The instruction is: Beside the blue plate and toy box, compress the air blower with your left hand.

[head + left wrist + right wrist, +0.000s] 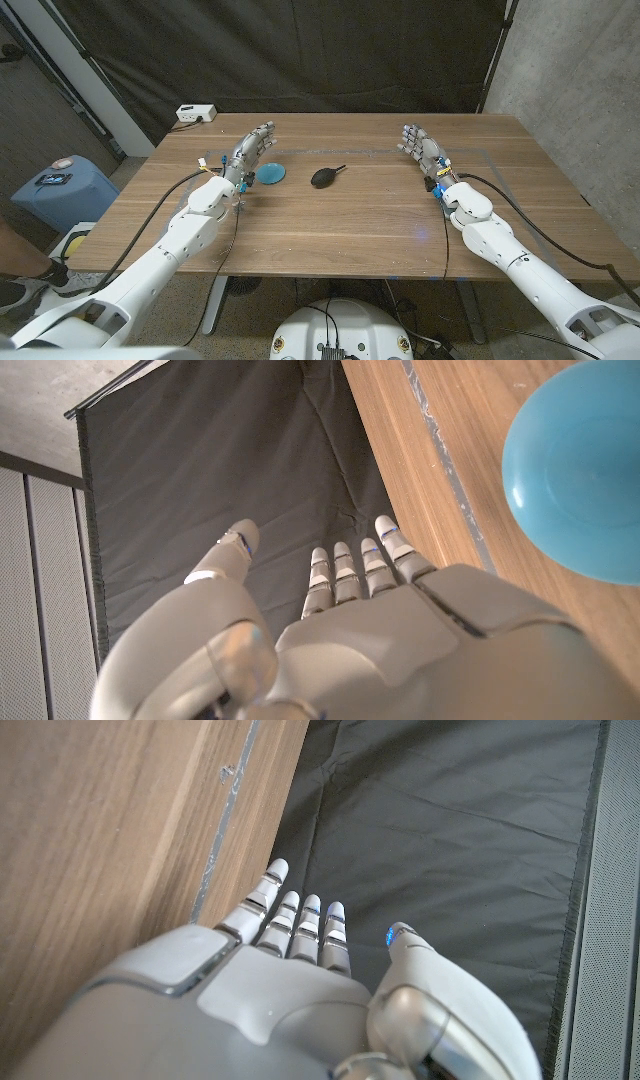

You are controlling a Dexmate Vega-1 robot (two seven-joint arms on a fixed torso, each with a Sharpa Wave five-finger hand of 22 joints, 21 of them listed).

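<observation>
The small black rubber air blower [325, 177] lies on the wooden table [330, 225], nozzle angled away, off to the inner side of the left hand [252, 150], past the blue plate [270, 173]. That nearer hand is released, fingers straight; the right hand [418, 143] is likewise.

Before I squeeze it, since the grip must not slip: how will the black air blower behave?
The air blower looks like a rounded rubber bulb, so it probably gives softly. Lying on its side on the table, it may roll or pivot around its nozzle. Likely light.
</observation>
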